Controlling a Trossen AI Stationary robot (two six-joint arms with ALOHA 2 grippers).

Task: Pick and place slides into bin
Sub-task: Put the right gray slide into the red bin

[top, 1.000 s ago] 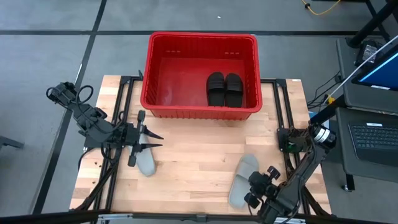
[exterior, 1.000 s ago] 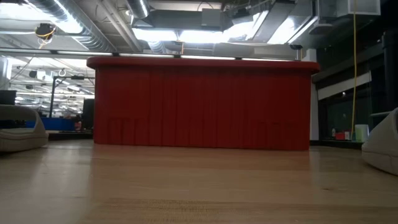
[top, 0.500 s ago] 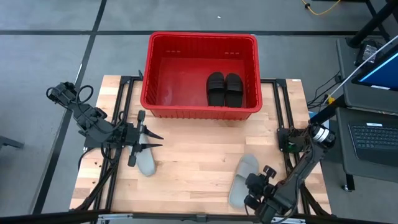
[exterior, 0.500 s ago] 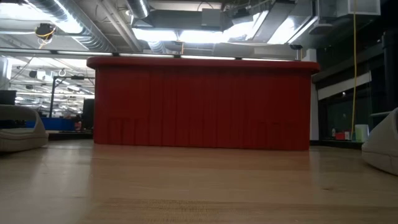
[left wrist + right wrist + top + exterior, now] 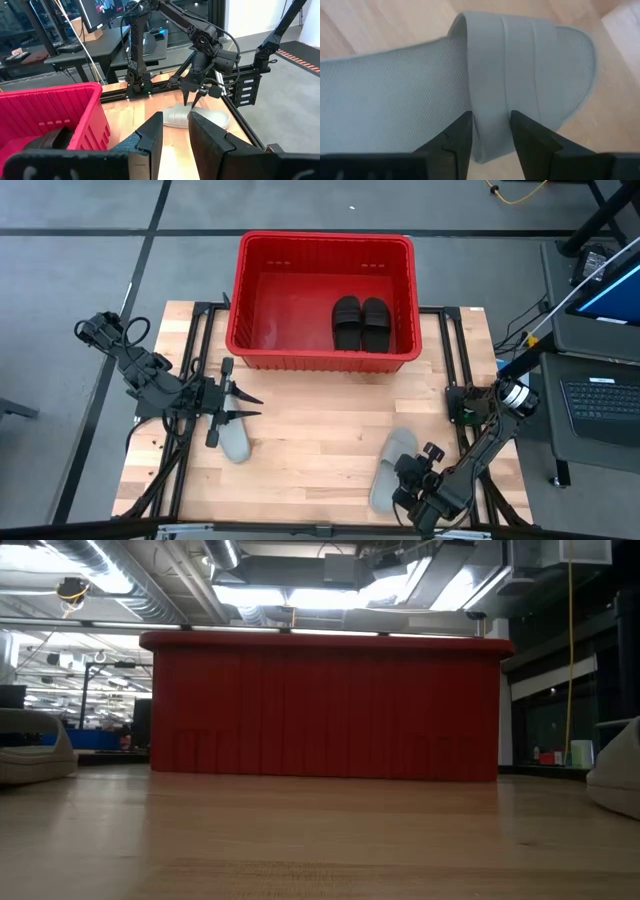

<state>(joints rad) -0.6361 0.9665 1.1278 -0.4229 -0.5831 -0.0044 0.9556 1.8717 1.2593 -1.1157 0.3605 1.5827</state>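
The red bin [image 5: 325, 242] stands at the table's far edge with two black slides [image 5: 360, 323] lying side by side on its floor. One grey slide [image 5: 235, 445] lies sole-down at the near left. My left gripper [image 5: 248, 405] hovers open just on its far side. The other grey slide [image 5: 392, 465] lies sole-down at the near right. My right gripper [image 5: 491, 135] is open and points down over it. Its fingers [image 5: 457, 137] stand on either side of the wide strap's edge. My right gripper comes down from above with one finger on the footbed side and one on the toe side of the strap's edge [image 5: 490, 142]. I cannot tell whether the fingers touch it. The slide lies flat on the table.
Black metal rails [image 5: 200, 340] run along the table's left and right sides. Bare wood [image 5: 320, 420] lies between the two grey slides and in front of the bin. A desk with a laptop [image 5: 600, 395] stands off the table's right.
My right gripper has moved a little toward the table's left, over the near-right grey slide's strap. My left arm has kept still.
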